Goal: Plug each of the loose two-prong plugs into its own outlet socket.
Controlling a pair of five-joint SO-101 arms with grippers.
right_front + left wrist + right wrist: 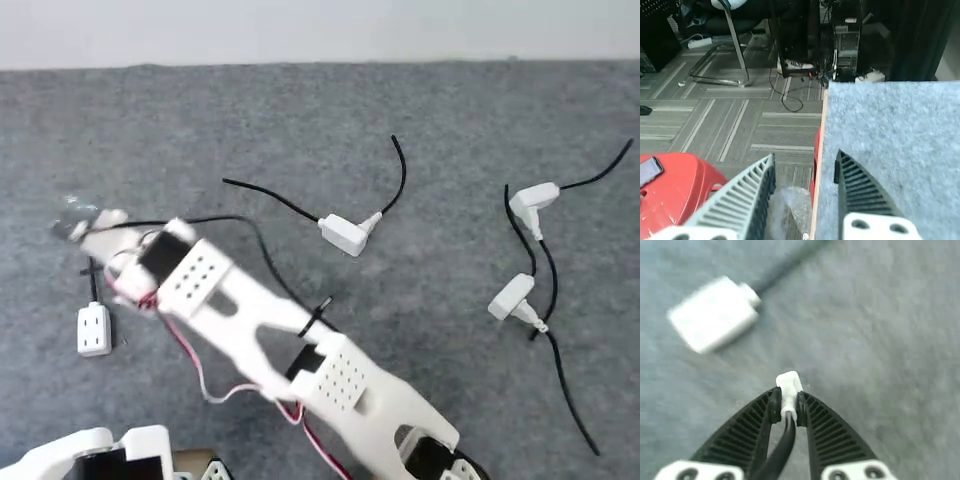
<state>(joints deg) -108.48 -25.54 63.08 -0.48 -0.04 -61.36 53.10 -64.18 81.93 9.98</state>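
**Right gripper clamps a plug by the socket; left gripper is part open at the mat's edge**

The right wrist view shows what the high view blurs. The right gripper [787, 397] is clenched on a small white plug [788, 382], whose black cord [782, 450] runs back between the fingers. The white outlet socket [713, 315] lies on the grey mat just beyond the plug.

In the high view that gripper [88, 225] is a smear at the left of the frame, above the socket [93, 330]. It sits at the end of the white arm [330, 375] that crosses from the lower right.

The left wrist view shows the left gripper [805, 156] part open and holding nothing at the mat's [900, 135] edge, with a red stool [670, 190] on the floor beyond.

Counted in the high view, there are four sockets, one empty and three with a plug already in them. The plugged pairs are at the centre, upper right and lower right. Their prongs cannot be made out. The left arm's base [100, 450] is cut off at the bottom left.
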